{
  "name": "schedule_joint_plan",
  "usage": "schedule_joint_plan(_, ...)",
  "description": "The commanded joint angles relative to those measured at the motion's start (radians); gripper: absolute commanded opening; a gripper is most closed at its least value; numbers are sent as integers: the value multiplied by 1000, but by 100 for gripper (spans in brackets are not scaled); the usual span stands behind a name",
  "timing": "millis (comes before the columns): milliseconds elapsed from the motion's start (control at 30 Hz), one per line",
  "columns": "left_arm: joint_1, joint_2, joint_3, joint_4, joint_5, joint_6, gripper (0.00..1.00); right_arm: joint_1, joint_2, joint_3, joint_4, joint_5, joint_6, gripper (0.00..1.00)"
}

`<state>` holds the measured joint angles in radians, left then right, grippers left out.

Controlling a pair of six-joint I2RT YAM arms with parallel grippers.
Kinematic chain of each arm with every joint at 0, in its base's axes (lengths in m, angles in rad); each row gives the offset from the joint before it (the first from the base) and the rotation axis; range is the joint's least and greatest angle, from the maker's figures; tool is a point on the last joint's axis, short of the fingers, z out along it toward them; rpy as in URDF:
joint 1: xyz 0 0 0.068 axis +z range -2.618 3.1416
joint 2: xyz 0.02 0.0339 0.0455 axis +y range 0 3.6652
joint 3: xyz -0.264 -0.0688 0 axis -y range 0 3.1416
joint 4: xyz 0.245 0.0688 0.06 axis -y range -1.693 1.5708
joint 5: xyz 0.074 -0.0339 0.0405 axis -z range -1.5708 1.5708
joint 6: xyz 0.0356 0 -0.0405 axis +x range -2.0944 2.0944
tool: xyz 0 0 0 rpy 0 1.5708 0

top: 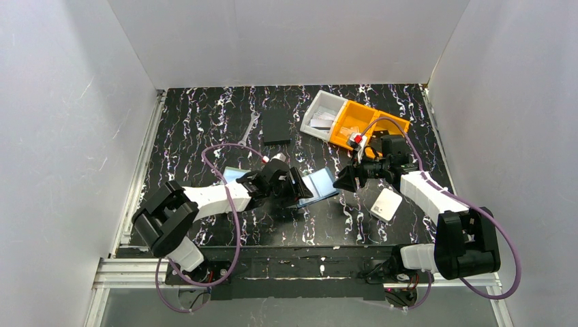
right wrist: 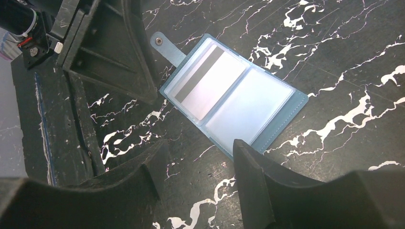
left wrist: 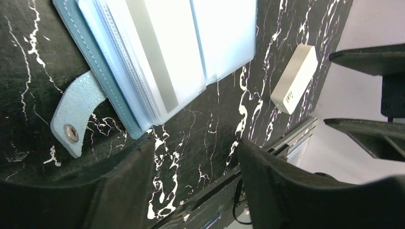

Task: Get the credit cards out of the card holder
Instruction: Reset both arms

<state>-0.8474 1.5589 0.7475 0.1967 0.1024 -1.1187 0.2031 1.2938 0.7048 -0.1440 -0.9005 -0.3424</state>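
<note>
The left gripper (left wrist: 195, 142) is holding its jaws apart with nothing between them, and its fingertips are sitting just beside the corner of the card holder (right wrist: 239, 100) where the snap strap (left wrist: 76, 119) is sticking out; whether they are touching the holder I cannot tell. The right gripper (right wrist: 199, 145) is also keeping its jaws apart around bare tabletop, its fingertips pointing at the holder's long edge on the side away from the strap, with one tip lining up over that edge in its own wrist view. The card holder is lying open and flat on the black marbled table (top: 204, 122), between the two grippers, its clear pockets facing up. One of the credit cards (right wrist: 200, 83) is sitting inside the pocket on the strap half of the holder, showing a dark stripe along one long side. The other half is showing only a pale panel, and I cannot tell whether a card is in it. A white rounded box (top: 386, 204) is lying near the holder, on the right arm's side. A flat black rectangle (top: 277, 126) is resting beyond the holder, well apart from it. A yellow bin (top: 361, 122) and a white bin (top: 324, 112) are standing side by side beyond the holder, toward the far right.
</note>
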Motion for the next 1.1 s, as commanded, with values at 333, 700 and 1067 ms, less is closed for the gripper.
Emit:
schedule_joint_plan(333, -9, 48, 221, -358, -138, 16, 51, -5, 7, 0, 30, -11, -10, 61)
schedule_joint_plan(700, 21, -200, 59, -167, -62, 243, 55, -63, -57, 14, -25, 54, -52, 61)
schedule_joint_plan(1067, 262, -551, 25, -430, 15, 428, 98, -328, -112, 213, -265, 104, -83, 84)
